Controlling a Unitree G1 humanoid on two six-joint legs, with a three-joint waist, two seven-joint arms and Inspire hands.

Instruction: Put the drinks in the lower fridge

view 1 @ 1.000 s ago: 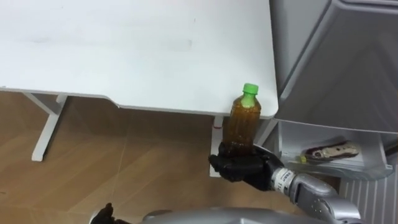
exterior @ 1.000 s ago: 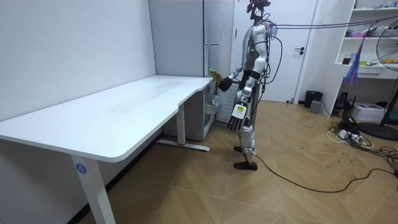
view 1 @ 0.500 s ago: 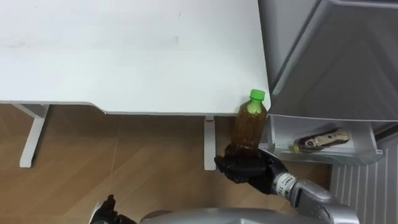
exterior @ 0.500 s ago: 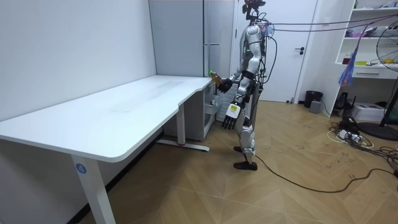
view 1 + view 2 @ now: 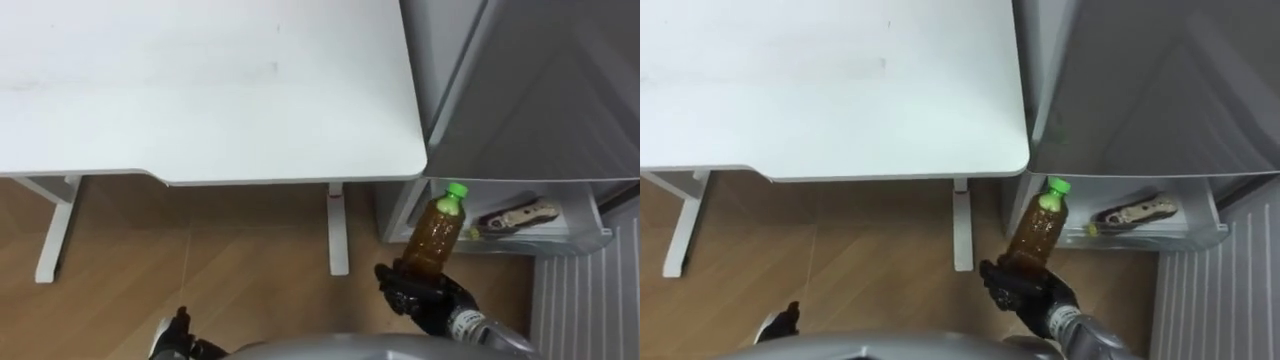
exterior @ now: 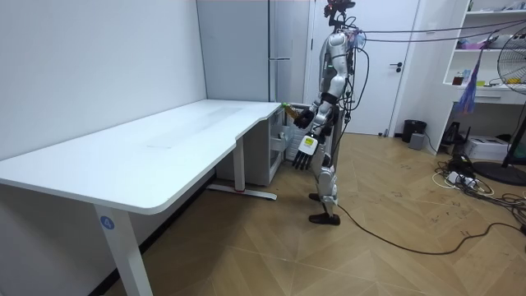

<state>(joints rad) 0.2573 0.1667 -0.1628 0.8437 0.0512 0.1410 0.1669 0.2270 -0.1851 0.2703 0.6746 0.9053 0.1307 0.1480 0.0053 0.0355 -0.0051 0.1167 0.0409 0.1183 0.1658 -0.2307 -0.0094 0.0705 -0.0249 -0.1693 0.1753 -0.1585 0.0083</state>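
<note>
The bottle (image 5: 437,240) has moved. A moment ago it was up by the right front corner of the white surface (image 5: 200,90). Now it is lower and further right, past that corner, in front of the open lower fridge (image 5: 497,232). The whole picture has slid too, so the robot's head has moved as well.

The right hand (image 5: 420,295) has its fingers wrapped round the bottom of the bottle. The bottle is brown with a green cap (image 5: 456,190), and it leans a little, with the cap tipped toward the fridge. The left hand (image 5: 172,335) is low down at the robot's side, and it is open and empty. In the room view the robot stands at the far end of the surface, right next to the fridge (image 6: 279,49).

I think the job is about half done. The drink is off the surface and has been carried to the fridge, but it is not inside yet. It still has to go in and be let go.

A long flat packet (image 5: 520,213) already lies in the lower fridge, near the right side, so the bottle may fit better on the left. The grey upper door (image 5: 540,90) hangs just above the opening. The white ribbed door (image 5: 590,300) stands open on the right. The surface's leg (image 5: 338,230) is close on the left. The way in looks a bit tight.
</note>
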